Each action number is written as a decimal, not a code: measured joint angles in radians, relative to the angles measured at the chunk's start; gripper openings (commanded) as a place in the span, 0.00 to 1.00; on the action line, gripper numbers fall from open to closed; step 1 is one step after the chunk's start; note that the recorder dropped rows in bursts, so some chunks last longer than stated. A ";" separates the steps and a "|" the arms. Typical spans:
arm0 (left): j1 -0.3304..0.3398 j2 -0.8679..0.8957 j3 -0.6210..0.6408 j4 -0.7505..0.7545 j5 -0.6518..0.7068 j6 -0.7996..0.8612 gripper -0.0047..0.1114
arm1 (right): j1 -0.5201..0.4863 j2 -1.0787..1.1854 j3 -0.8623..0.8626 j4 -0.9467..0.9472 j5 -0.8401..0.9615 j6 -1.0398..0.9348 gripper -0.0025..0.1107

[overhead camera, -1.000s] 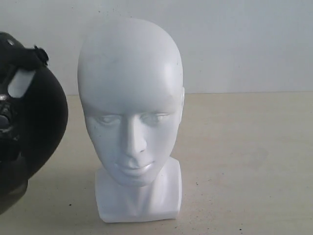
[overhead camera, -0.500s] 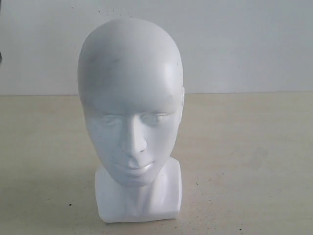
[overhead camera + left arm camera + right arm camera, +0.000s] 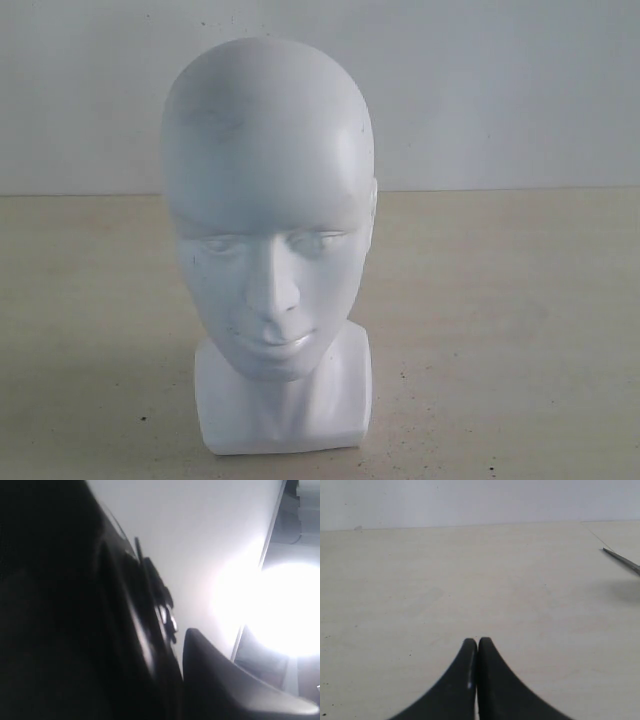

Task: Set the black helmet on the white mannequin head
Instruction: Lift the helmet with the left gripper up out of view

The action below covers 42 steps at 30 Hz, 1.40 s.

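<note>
Exterior view: the glossy white bald mannequin head (image 3: 268, 220) stands upright and bare on the beige table (image 3: 500, 320). Left wrist view: my left tool (image 3: 172, 647) grasps the matte black round helmet (image 3: 60, 610), held close against the camera. Right wrist view: my right tool (image 3: 478, 645) is clenched, fingers touching, above the table.

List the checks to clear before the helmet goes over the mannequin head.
1. Glossy white plastic mannequin head upright on the beige table: ok.
2. Its crown uncovered: ok.
3. Round matte-black helmet at the left hand: ok, fills that wrist view.
4. Left hand's grip on it: cannot tell, contact hidden.
5. Helmet lined up over the head: cannot tell, outside the exterior view.
6. Right hand shut, holding nothing: ok.
</note>
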 measured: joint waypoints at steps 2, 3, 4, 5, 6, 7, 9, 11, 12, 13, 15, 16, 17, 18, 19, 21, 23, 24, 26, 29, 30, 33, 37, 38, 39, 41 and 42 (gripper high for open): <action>0.000 0.004 -0.011 -0.002 0.005 -0.005 0.08 | 0.000 0.000 0.000 0.000 0.000 0.000 0.02; 0.000 0.009 -0.019 -0.002 0.007 -0.005 0.08 | 0.000 0.000 0.000 0.000 0.000 0.000 0.02; 0.000 0.012 -0.026 -0.002 0.009 -0.005 0.08 | 0.000 0.000 0.000 0.000 0.000 0.000 0.02; 0.000 0.016 -0.035 -0.002 0.012 -0.001 0.08 | 0.000 0.000 0.000 0.000 0.000 0.000 0.02; 0.000 0.019 -0.040 -0.004 0.014 0.009 0.08 | 0.000 0.000 0.000 0.000 0.000 0.000 0.02; 0.000 0.023 -0.043 -0.006 0.016 0.020 0.08 | 0.000 0.000 0.000 0.000 0.000 0.000 0.02; 0.000 0.031 -0.046 -0.008 0.022 0.043 0.08 | 0.000 0.000 0.000 0.000 0.000 0.000 0.02; 0.000 0.042 -0.046 -0.010 0.032 0.069 0.08 | 0.000 0.000 0.000 0.000 0.000 0.000 0.02; 0.000 0.049 -0.046 -0.010 0.035 0.082 0.08 | 0.000 0.000 0.000 0.000 0.000 0.000 0.02; 0.000 0.058 -0.046 -0.010 0.039 0.096 0.08 | 0.000 0.000 0.000 0.000 0.000 0.000 0.02; 0.000 0.071 -0.046 -0.005 0.041 0.117 0.08 | 0.000 0.000 0.000 0.000 0.000 0.000 0.02; 0.000 0.077 -0.046 0.004 0.041 0.124 0.08 | 0.000 0.000 0.000 0.000 0.000 0.000 0.02; 0.000 0.080 -0.046 0.017 0.039 0.127 0.08 | 0.000 0.000 0.000 0.000 0.000 0.000 0.02; 0.000 0.084 -0.046 0.031 0.037 0.127 0.08 | 0.000 0.000 0.000 0.000 0.000 0.000 0.02; 0.000 0.084 -0.046 0.044 0.035 0.127 0.08 | 0.000 0.000 0.000 0.000 0.000 0.000 0.02; 0.000 0.084 -0.046 0.068 0.032 0.124 0.08 | 0.000 0.000 0.000 0.000 0.000 0.000 0.02; 0.000 0.084 -0.062 0.136 0.018 0.084 0.08 | 0.000 0.000 0.000 0.000 0.000 0.000 0.02; 0.000 0.084 -0.075 0.184 0.007 0.047 0.08 | 0.000 0.000 0.000 0.000 0.000 0.000 0.02; 0.000 0.082 -0.099 0.271 -0.028 -0.052 0.08 | 0.000 0.000 0.000 0.000 0.000 0.000 0.02; 0.000 0.080 -0.150 0.482 -0.127 -0.295 0.08 | 0.000 0.000 0.000 0.000 0.000 0.000 0.02; 0.000 0.080 -0.158 0.533 -0.150 -0.365 0.08 | 0.000 0.000 0.000 0.000 0.000 0.000 0.02; 0.000 0.080 -0.190 0.786 -0.219 -0.728 0.08 | 0.000 0.000 0.000 0.000 0.000 0.000 0.02; 0.000 0.080 -0.214 1.075 -0.266 -1.101 0.08 | 0.000 0.000 0.000 0.000 0.000 0.000 0.02; 0.000 0.078 -0.216 1.141 -0.292 -1.195 0.08 | 0.000 0.000 0.000 0.000 0.000 0.000 0.02; 0.000 0.071 -0.217 1.229 -0.330 -1.343 0.08 | 0.000 0.000 0.000 0.000 0.000 0.000 0.02; 0.000 0.069 -0.220 1.304 -0.365 -1.465 0.08 | 0.000 0.000 0.000 0.000 0.000 0.000 0.02; 0.000 0.068 -0.220 1.323 -0.384 -1.506 0.08 | 0.000 0.000 0.000 0.000 0.000 0.000 0.02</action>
